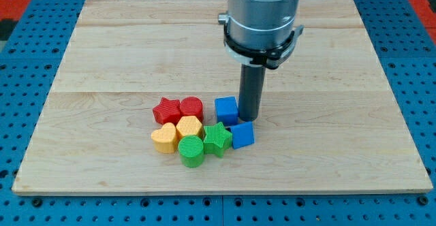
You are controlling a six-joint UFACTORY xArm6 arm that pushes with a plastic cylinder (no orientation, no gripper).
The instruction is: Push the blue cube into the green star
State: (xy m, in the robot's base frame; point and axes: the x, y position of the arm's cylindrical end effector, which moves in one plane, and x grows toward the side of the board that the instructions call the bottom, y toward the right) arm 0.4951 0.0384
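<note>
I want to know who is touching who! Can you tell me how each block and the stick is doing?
my tip: down on the board, beside the upper blue cube
upper blue cube: upright, left of my tip
lower blue cube: touching the green star
green star: flat, in the cluster
green cylinder: upright
yellow heart: flat
yellow hexagon: flat
red star: flat
red cylinder: upright

Wooden board (122,56): pale, resting on a blue pegboard (41,209).
View's left of the tip (249,120): red cylinder (192,107), with a red star (165,110) touching it farther out.
Lower left of the tip: yellow hexagon (189,126), yellow heart (163,137), and a green cylinder (192,151) lowest.
</note>
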